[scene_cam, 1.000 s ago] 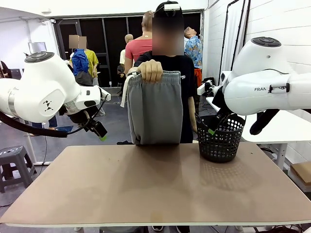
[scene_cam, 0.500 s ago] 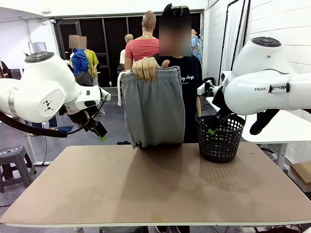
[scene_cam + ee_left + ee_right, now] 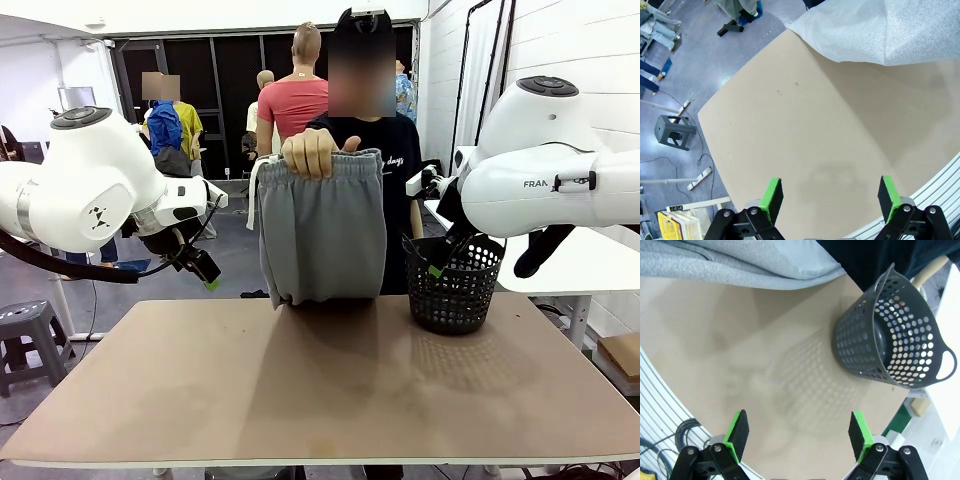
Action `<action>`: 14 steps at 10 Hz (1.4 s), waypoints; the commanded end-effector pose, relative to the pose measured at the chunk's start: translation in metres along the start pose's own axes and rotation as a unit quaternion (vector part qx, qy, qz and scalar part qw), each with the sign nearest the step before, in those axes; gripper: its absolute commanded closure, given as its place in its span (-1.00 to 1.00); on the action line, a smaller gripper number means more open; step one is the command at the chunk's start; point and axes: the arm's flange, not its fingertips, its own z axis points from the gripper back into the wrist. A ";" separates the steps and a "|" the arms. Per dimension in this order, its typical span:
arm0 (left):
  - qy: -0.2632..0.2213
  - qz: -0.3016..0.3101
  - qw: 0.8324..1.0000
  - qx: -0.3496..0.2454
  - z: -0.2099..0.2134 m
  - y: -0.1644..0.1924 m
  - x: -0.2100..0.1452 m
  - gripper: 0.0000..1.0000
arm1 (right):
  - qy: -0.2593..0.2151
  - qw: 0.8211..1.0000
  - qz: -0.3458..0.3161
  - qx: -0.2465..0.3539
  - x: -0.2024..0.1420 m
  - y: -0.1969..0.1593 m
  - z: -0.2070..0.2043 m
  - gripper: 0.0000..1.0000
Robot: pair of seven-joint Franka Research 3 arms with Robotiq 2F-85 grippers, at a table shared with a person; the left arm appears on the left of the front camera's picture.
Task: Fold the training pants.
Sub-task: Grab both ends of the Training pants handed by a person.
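Note:
A person at the far side holds up the light grey training pants (image 3: 322, 228) by the waistband with one hand (image 3: 310, 152); the lower end hangs just at the table's far edge. The same pants (image 3: 890, 30) show as pale grey cloth at the top of the left wrist view, and the pants (image 3: 740, 262) lie along the top of the right wrist view. My left gripper (image 3: 830, 195) hovers open above the bare tabletop. My right gripper (image 3: 799, 434) is open too, above the table near the basket. In the front view the left gripper (image 3: 203, 272) hangs left of the pants and the right gripper (image 3: 440, 258) sits in front of the basket.
A black mesh basket (image 3: 455, 282) stands at the table's far right, also seen as the basket (image 3: 890, 335) in the right wrist view. The brown table (image 3: 320, 390) is bare in front. A grey stool (image 3: 25, 335) stands on the floor at left. Other people stand farther back.
The person shifted the held pants slightly sideways and back, the waistband a touch lower than half a second ago. Neither arm has moved.

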 end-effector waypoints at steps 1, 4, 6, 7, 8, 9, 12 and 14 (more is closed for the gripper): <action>-0.004 -0.001 1.000 0.002 -0.002 0.000 -0.001 -1.00 | -0.002 1.000 0.000 -0.001 0.000 0.000 0.000 -1.00; 0.000 0.000 1.000 0.000 0.000 0.000 0.000 -1.00 | 0.000 1.000 0.000 0.000 0.000 0.000 0.000 -1.00; -0.009 -0.063 0.998 0.006 0.008 0.001 -0.001 -1.00 | -0.012 0.998 0.060 0.011 -0.002 -0.005 0.002 -1.00; -0.022 -0.127 0.992 0.004 0.016 0.002 -0.001 -1.00 | -0.035 0.992 0.116 0.021 -0.003 -0.009 0.004 -1.00; -0.020 -0.176 0.984 0.000 0.024 0.005 0.000 -1.00 | -0.035 0.986 0.162 0.020 -0.005 -0.013 0.007 -1.00; -0.014 -0.222 0.975 0.002 0.029 0.008 -0.002 -1.00 | -0.039 0.978 0.202 0.026 -0.007 -0.016 0.010 -1.00; -0.055 -0.321 0.945 -0.034 0.029 0.013 -0.011 -1.00 | -0.070 0.954 0.289 0.042 -0.016 -0.020 0.005 -1.00; -0.081 -0.378 0.918 -0.087 0.022 0.009 -0.017 -1.00 | -0.105 0.936 0.322 0.094 -0.022 -0.018 0.002 -1.00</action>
